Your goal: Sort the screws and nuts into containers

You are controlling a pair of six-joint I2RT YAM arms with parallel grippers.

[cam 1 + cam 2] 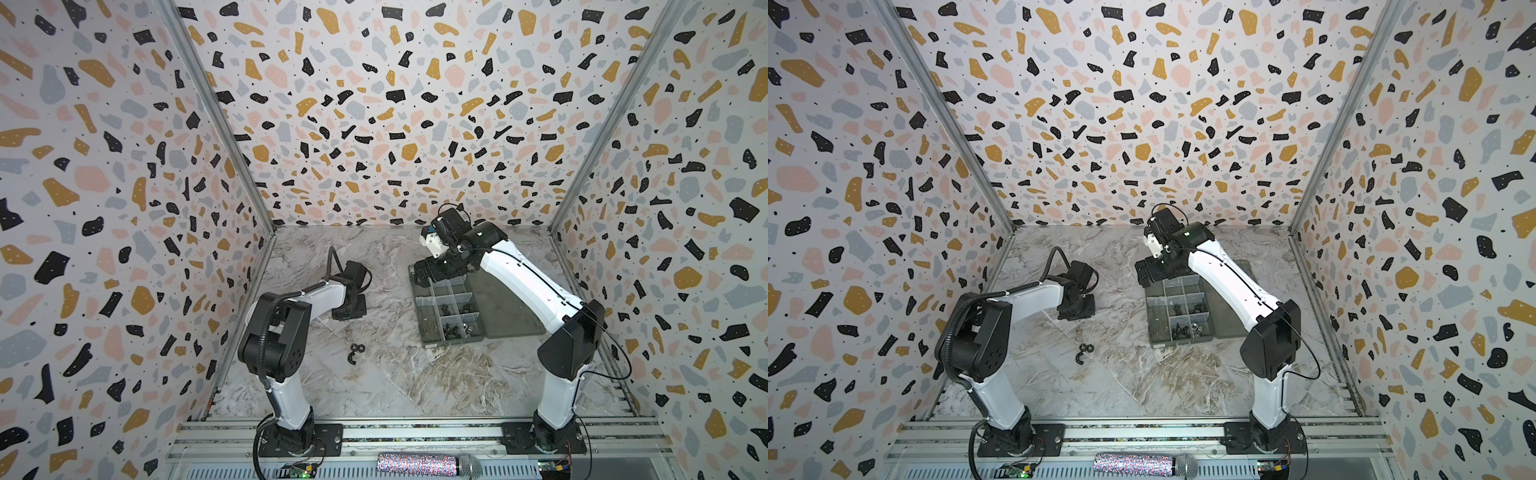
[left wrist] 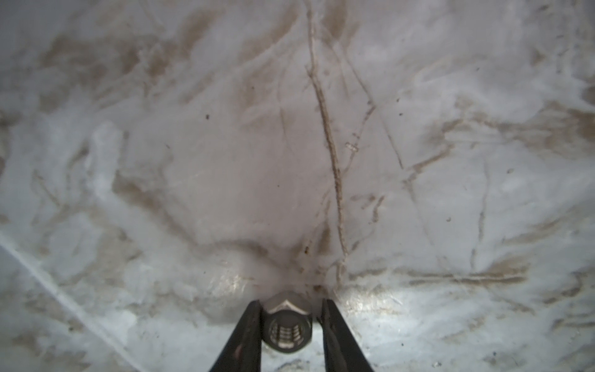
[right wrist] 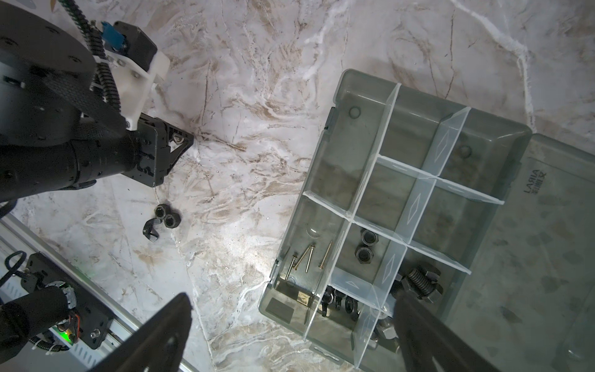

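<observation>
The left fingers [image 2: 244,338] sit low toward the left edge of the worktop [image 2: 193,161], flanking a silver nut [image 2: 286,325] across its flats for a pickup (can't tell if they're pinching it yet), while the right fingers [image 3: 161,331] hang spread wide over the box [image 3: 363,135], probably just waiting.

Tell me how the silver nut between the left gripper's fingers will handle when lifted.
The silver nut is solid-looking metal, so probably rigid and heavy for its size. Its shiny faces look slippery and might slip from the left gripper if pinched off-centre. Its hex flats should keep it from rolling far.
</observation>
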